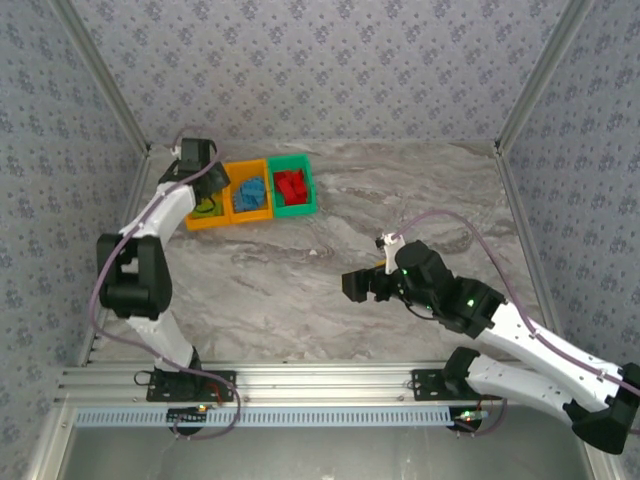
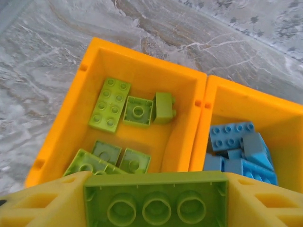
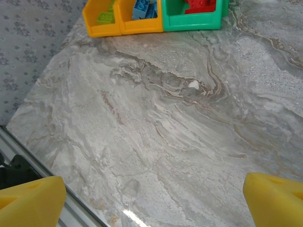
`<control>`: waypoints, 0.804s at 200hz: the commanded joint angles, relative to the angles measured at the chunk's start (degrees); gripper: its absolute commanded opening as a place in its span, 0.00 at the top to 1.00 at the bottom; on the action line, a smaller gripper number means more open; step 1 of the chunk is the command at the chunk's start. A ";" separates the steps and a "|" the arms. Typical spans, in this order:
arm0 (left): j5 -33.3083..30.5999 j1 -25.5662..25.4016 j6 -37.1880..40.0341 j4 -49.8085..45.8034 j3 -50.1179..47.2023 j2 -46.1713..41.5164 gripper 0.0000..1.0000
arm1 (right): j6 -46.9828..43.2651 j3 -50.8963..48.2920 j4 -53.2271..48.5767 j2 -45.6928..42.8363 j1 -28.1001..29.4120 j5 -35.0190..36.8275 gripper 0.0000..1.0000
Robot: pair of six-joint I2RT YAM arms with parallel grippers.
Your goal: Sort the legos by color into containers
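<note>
My left gripper (image 2: 156,204) is partly open around a lime green lego (image 2: 156,198), underside toward the camera, held between the yellow fingers (image 2: 42,203) just above the left orange container (image 2: 137,59). Several lime green legos (image 2: 110,104) lie inside that container. The middle orange container (image 2: 255,94) holds light blue legos (image 2: 239,146). From above, the left gripper (image 1: 205,185) hangs over the left orange container (image 1: 208,226), with the middle one (image 1: 250,216) and the green container (image 1: 295,210) of red legos (image 1: 291,186) beside it. My right gripper (image 1: 352,285) is open and empty over the bare table, fingertips (image 3: 28,203) wide apart.
The three joined containers (image 3: 189,21) stand at the table's far left, close to the back wall. Marbled tabletop (image 1: 330,300) stretches between them and the right arm. A metal rail (image 1: 300,385) runs along the near edge, and patterned walls close in the sides.
</note>
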 commanded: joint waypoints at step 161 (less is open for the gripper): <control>-3.85 -9.16 14.24 10.39 -43.70 -54.91 0.01 | -16.01 -16.97 14.10 -2.57 -28.10 44.23 0.00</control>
